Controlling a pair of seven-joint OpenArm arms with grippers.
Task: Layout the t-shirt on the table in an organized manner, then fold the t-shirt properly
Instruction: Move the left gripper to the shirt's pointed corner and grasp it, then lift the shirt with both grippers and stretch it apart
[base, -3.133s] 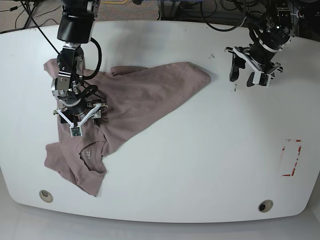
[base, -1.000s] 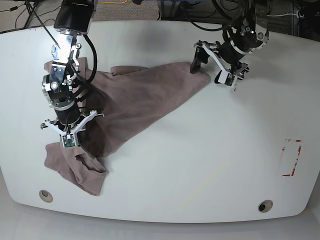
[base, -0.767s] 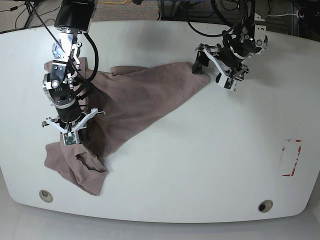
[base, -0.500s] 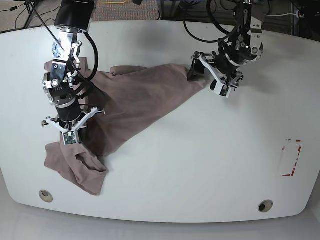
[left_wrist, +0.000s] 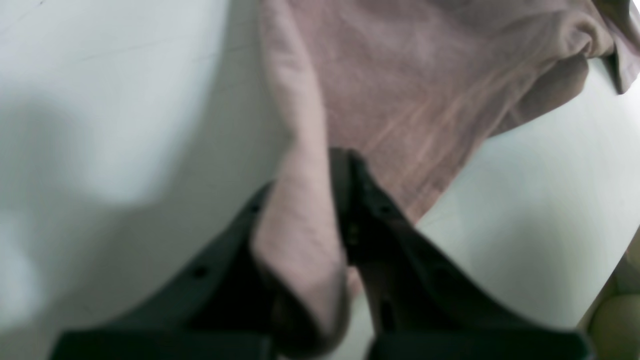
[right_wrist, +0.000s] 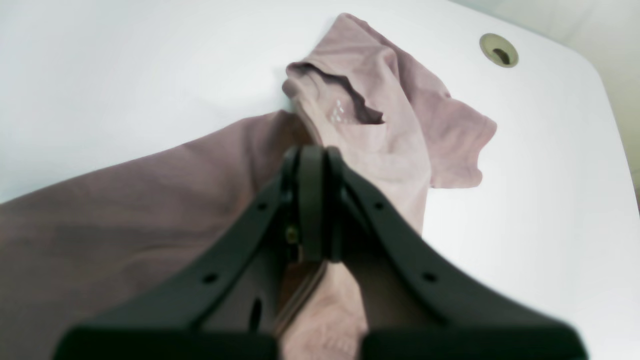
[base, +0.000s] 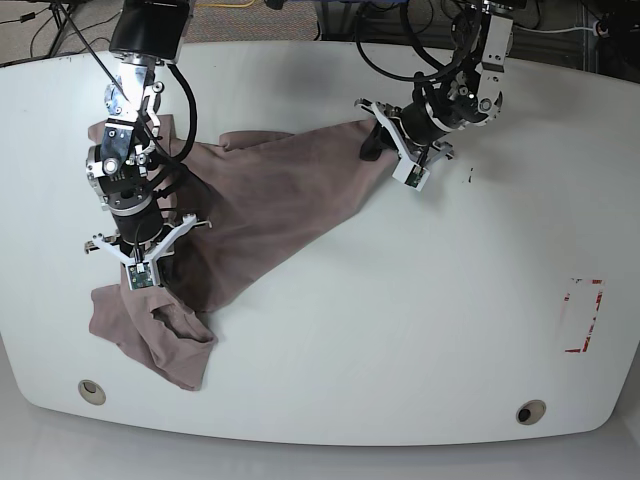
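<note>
The mauve t-shirt lies crumpled on the left half of the white table. My right gripper is shut on a pinch of cloth in the shirt's left part and holds it raised. In the right wrist view the closed gripper pinches the t-shirt, with the neck opening just beyond it. My left gripper is at the shirt's far right corner. In the left wrist view the left gripper has a fold of the t-shirt between its jaws.
Two metal grommet holes sit near the table's front edge; one also shows in the right wrist view. A red tape rectangle is at the right. Cables run behind the back edge.
My left gripper moved left from open table onto the shirt's right corner and closed on it; the corner shifted a little left. My right gripper stayed put, holding the cloth.
</note>
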